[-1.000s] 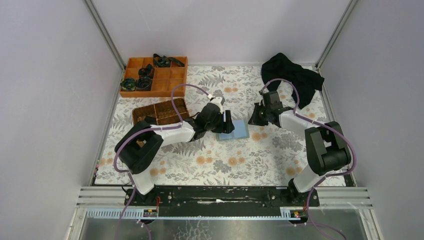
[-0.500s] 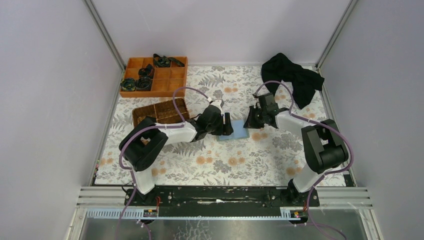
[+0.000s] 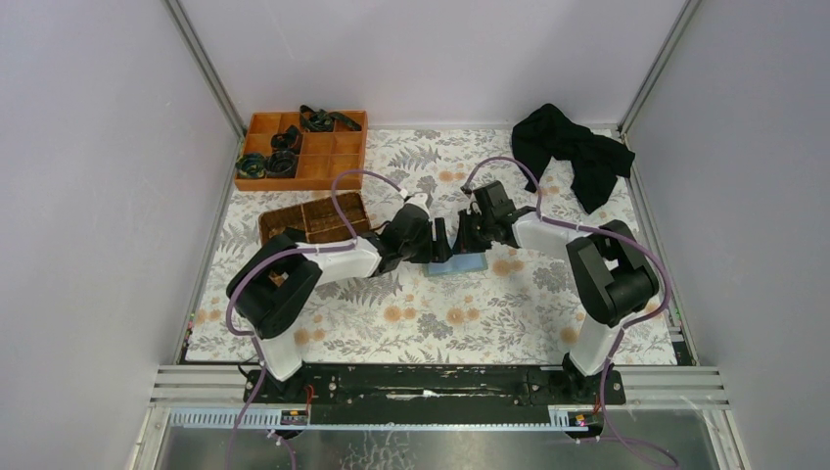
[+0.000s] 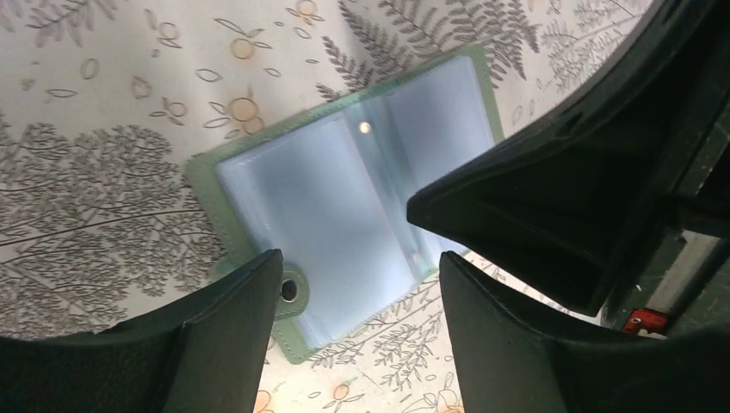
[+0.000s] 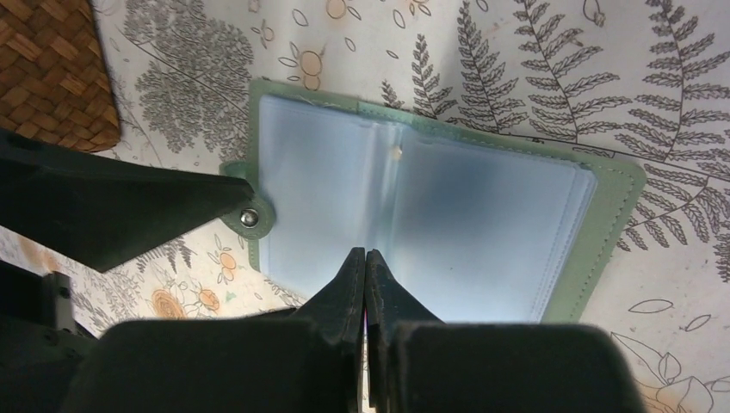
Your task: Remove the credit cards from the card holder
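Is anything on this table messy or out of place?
One thing: a black cloth lies crumpled in a heap at the far right corner, unlike the sorted trays. The card holder lies open and flat.

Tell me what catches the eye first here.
The open card holder lies flat in the middle, pale blue inside up. The left pincer hangs open over it; the right pincer is shut over its middle. Farther back, a black cloth lies on the right and an orange tray on the left.
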